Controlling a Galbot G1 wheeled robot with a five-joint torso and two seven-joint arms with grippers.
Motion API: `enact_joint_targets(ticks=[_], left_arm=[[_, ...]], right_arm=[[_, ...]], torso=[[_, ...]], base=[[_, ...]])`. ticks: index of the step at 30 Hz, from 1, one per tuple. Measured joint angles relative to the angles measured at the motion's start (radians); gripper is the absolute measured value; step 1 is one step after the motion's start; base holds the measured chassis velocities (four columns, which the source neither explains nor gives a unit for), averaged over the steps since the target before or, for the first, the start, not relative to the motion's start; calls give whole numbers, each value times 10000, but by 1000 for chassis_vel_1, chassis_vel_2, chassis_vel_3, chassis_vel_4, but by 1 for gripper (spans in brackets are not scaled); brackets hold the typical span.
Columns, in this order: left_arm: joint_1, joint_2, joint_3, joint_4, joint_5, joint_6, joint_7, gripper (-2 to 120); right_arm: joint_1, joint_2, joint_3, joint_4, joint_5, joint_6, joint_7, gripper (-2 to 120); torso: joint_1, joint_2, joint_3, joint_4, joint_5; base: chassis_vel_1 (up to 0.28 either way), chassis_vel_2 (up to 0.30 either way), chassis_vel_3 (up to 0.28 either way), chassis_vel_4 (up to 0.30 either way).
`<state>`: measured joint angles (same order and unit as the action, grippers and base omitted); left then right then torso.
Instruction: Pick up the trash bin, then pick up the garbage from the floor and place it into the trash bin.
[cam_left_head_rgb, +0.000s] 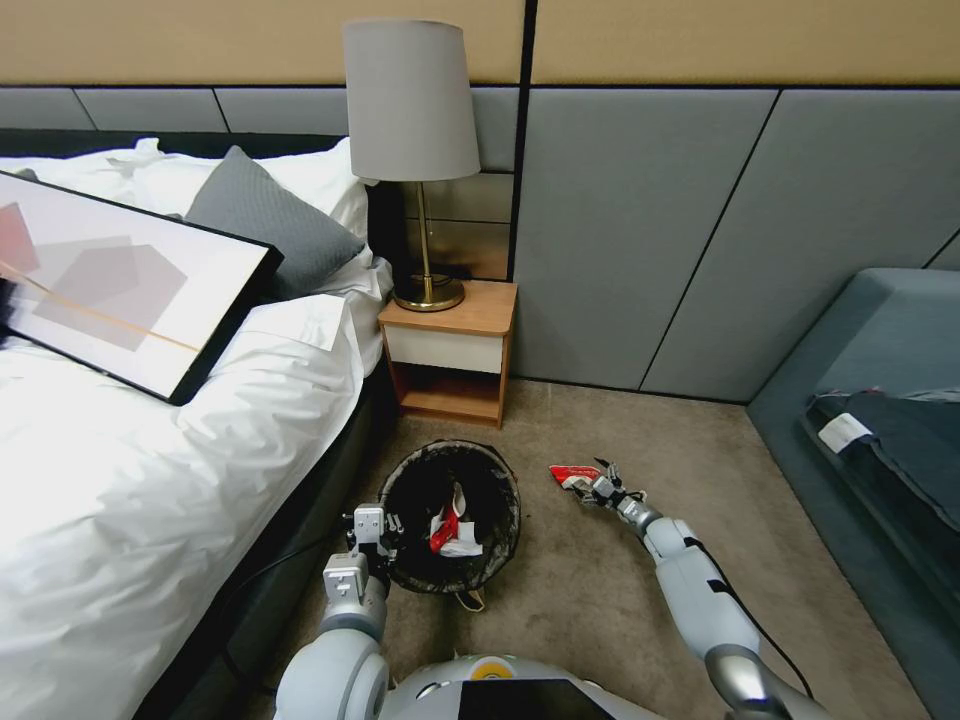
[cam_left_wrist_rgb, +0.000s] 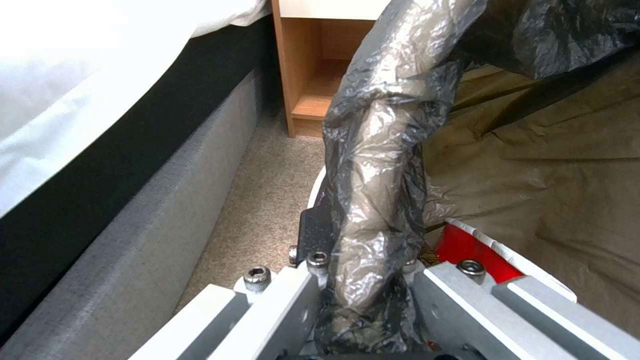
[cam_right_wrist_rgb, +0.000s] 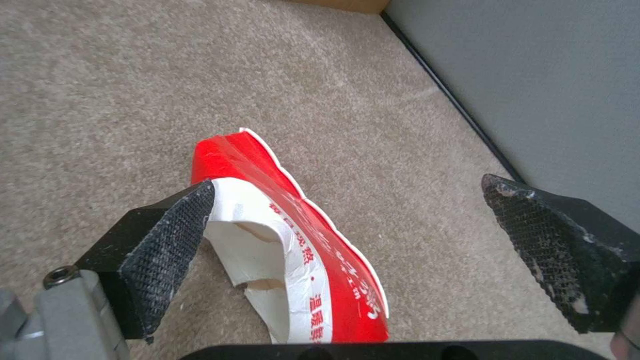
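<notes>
Head view, left gripper (cam_left_head_rgb: 385, 545) clamped on trash bin (cam_left_head_rgb: 400, 490) rim, right gripper (cam_right_wrist_rgb: 347, 255) jaws spread around red-and-white wrapper (cam_right_wrist_rgb: 300, 240) on carpet (cam_left_head_rgb: 600, 590).

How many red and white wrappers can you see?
2. One red-and-white wrapper lies inside the trash bin; the other is on the carpet between the right gripper's open jaws. More may be hidden deeper in the bin.
</notes>
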<state>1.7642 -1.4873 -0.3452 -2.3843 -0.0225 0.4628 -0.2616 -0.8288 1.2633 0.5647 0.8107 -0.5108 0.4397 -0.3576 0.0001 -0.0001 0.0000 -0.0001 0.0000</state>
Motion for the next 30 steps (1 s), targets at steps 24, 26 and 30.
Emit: enact_joint_targets(ticks=[24, 26, 30], left_arm=[[134, -95, -9, -47, 169, -30, -9, 0], [124, -95, 30, -41, 178, -31, -12, 0], [121, -76, 36, -37, 181, -33, -16, 0]], right_arm=[[813, 301, -128, -1339, -287, -260, -81, 100], [668, 319, -112, -1275, -279, -251, -80, 100], [459, 368, -101, -1135, -239, -249, -71, 100]], torso=[[-1, 0, 0, -1, 0], [-1, 0, 0, 0, -1], [-1, 1, 0, -1, -1]], base=[[0, 0, 0, 0], [0, 0, 0, 0], [0, 0, 0, 0]])
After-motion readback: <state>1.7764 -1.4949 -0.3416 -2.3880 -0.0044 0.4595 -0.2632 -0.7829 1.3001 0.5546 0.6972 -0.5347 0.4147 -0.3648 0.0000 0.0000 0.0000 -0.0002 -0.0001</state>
